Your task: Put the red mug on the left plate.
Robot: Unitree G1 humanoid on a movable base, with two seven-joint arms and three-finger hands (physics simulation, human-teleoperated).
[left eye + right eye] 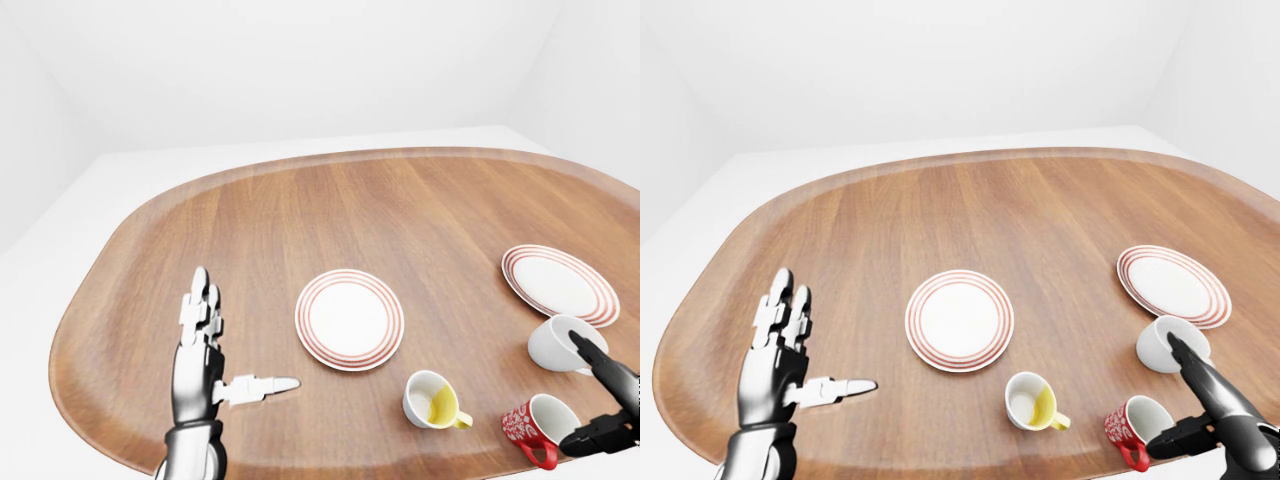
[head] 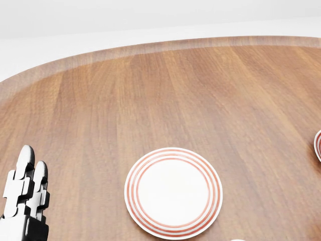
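The red mug with white patterning lies tipped on the wooden table at the bottom right of the left-eye view, mouth facing up and right. My right hand is open just right of it, one finger stretched above it and the thumb near its rim. The left plate, white with red rings, sits mid-table and is bare. My left hand is open to the left of that plate, fingers upright and thumb pointing right, holding nothing.
A second ringed plate lies at the right. A white mug rests on its side just below that plate. A white mug with a yellow inside lies tipped between the left plate and the red mug.
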